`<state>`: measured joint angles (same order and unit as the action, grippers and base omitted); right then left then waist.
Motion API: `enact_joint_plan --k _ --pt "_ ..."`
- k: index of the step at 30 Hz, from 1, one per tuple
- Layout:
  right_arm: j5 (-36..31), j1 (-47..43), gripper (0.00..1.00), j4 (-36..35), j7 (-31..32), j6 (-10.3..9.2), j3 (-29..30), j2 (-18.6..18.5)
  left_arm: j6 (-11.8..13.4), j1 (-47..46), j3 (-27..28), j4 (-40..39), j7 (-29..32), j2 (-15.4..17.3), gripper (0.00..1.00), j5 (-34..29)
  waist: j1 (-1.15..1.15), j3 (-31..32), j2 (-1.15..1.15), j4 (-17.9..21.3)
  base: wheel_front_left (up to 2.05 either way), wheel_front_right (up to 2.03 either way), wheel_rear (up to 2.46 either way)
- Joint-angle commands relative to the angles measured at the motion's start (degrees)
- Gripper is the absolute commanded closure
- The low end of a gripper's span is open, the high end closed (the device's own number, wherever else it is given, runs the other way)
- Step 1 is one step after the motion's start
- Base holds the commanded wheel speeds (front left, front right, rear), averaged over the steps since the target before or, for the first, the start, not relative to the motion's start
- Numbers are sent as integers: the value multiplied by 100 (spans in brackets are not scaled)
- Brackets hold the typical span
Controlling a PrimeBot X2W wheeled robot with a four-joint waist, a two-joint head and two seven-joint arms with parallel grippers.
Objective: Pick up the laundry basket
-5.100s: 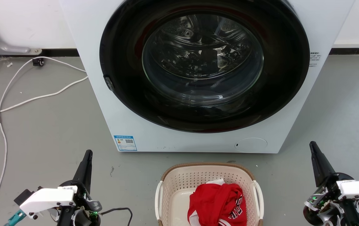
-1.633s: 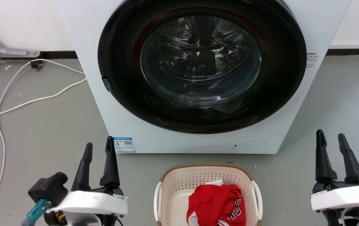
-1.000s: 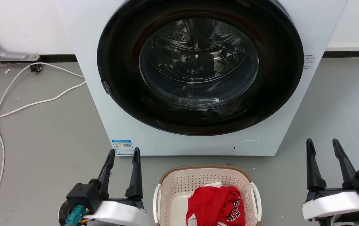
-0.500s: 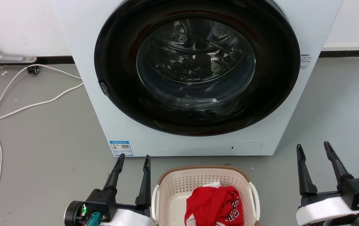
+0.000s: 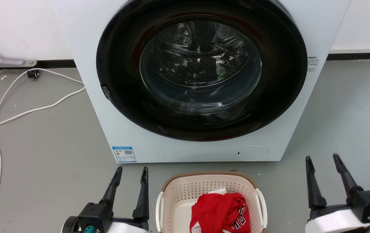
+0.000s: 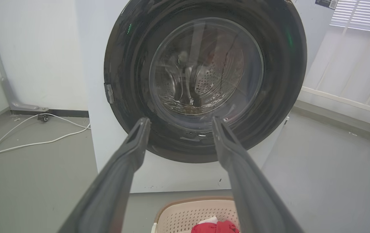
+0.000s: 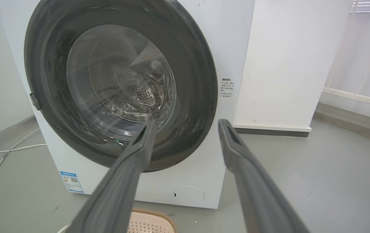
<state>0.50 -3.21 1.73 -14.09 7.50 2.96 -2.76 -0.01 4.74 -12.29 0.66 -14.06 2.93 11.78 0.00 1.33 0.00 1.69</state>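
The laundry basket point(image 5: 185, 189) is cream with a brown rim and white side handles. It stands on the floor at the bottom centre of the head view, a red garment point(image 5: 219, 212) inside it. My left gripper point(image 5: 132, 169) is open just left of the basket, close to its left handle point(image 5: 157, 210). Further off on the basket's right, my right gripper point(image 5: 322, 157) is also open and holds nothing. The basket's far rim shows low in the left wrist view point(image 6: 191, 202) and in the right wrist view point(image 7: 149, 215), below the open left gripper point(image 6: 180, 121) and open right gripper point(image 7: 188, 123).
A white washing machine point(image 5: 84, 48) with a big dark round door point(image 5: 201, 68), shut, stands right behind the basket. White cables point(image 5: 26, 111) trail over the grey floor at the left. Bare floor lies on both sides of the machine.
Both grippers turned from edge-on to fingers spread and swung inward toward the basket, the left one much closer. The head camera shifted slightly, so the machine sits a little left.
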Motion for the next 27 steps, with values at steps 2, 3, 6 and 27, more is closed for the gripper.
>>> enact_joint_plan --k 2,3,6,27 --pt "13 -79 0 113 -61 -2 -15 -20 -39 79 40 -9 -55 -3 0 31 0 12 0 0 0 0 0" --pt "0 -84 0 154 -68 -2 -21 -19 -42 92 36 13 -72 -3 0 16 0 15 0 1 0 0 0" --pt "-112 -91 0 242 -99 -2 -39 -20 -64 107 4 101 -93 -2 0 -82 0 27 0 4 0 0 0" --pt "-136 56 0 418 -112 -2 -36 -19 -66 28 -179 359 -117 -3 0 -400 0 31 0 29 0 0 0"
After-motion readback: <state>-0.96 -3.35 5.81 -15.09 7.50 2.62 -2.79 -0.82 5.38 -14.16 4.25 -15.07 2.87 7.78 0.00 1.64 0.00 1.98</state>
